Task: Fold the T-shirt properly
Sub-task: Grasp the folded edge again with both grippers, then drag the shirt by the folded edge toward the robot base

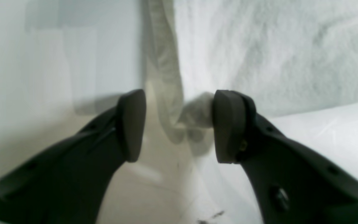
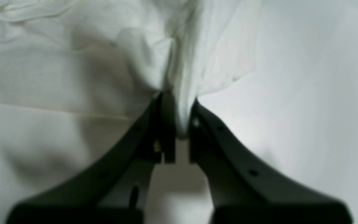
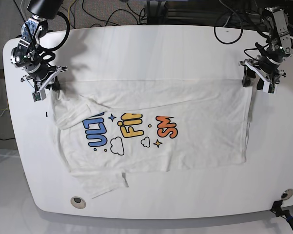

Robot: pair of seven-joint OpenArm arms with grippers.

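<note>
Near the table's [image 3: 151, 44] far edge, the right claw [image 2: 179, 124] pinches the T-shirt [image 3: 195, 112]; the left claw [image 1: 179, 124] is released, so pulling could skew the fold.

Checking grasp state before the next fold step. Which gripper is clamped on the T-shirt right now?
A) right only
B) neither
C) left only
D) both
A. In the right wrist view the right gripper has its jaws nearly closed on a pinched bunch of the T-shirt, while in the left wrist view the left gripper has its jaws spread wide, a fold of the cloth hanging loose between them.
</note>
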